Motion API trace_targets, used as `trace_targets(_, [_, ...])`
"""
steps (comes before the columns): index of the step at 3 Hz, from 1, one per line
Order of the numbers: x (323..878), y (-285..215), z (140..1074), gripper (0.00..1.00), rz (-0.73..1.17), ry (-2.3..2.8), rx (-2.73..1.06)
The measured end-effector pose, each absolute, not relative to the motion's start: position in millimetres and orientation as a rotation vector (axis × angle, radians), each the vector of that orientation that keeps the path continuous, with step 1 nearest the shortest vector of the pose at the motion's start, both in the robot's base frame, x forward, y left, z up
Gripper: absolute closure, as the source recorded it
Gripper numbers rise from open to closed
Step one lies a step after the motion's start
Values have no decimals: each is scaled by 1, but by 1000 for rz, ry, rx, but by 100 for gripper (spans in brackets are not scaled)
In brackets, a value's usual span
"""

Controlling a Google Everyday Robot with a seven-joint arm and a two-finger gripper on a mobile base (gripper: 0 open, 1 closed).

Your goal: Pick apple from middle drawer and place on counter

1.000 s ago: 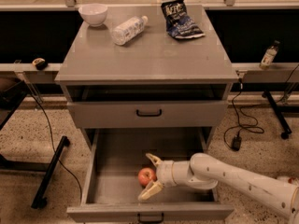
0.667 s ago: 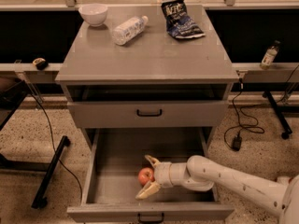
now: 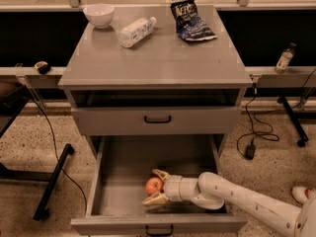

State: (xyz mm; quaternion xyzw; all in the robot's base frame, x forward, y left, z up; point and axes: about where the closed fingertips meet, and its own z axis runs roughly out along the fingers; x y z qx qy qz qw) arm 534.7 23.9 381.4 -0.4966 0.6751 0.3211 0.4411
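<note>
The red apple [image 3: 153, 185] lies on the floor of the open middle drawer [image 3: 118, 181], near its front. My gripper [image 3: 156, 187] reaches in from the right, low inside the drawer. Its two cream fingers [image 3: 155, 200] stand spread on either side of the apple, one behind it and one in front. The jaws are open around the apple and not closed on it. The grey counter [image 3: 163, 58] is the cabinet's top slab, above and behind the drawer.
On the counter stand a white bowl [image 3: 98, 15], a lying plastic bottle [image 3: 135, 31] and a dark chip bag [image 3: 190, 20]. The closed drawer face [image 3: 158, 119] with a black handle sits above the open drawer. A black stand [image 3: 52, 186] and cables lie on the floor.
My gripper has slid a little further left, so its fingers now straddle the apple. The apple has not moved.
</note>
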Motion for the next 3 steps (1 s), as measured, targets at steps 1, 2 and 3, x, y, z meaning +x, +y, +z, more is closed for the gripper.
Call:
trace_targets(1, [537, 21, 373, 41, 809, 1660, -1175])
trace_targets(2, [537, 21, 375, 65, 812, 1648, -1162])
trace_targets(3, [532, 21, 403, 88, 797, 1551, -1190])
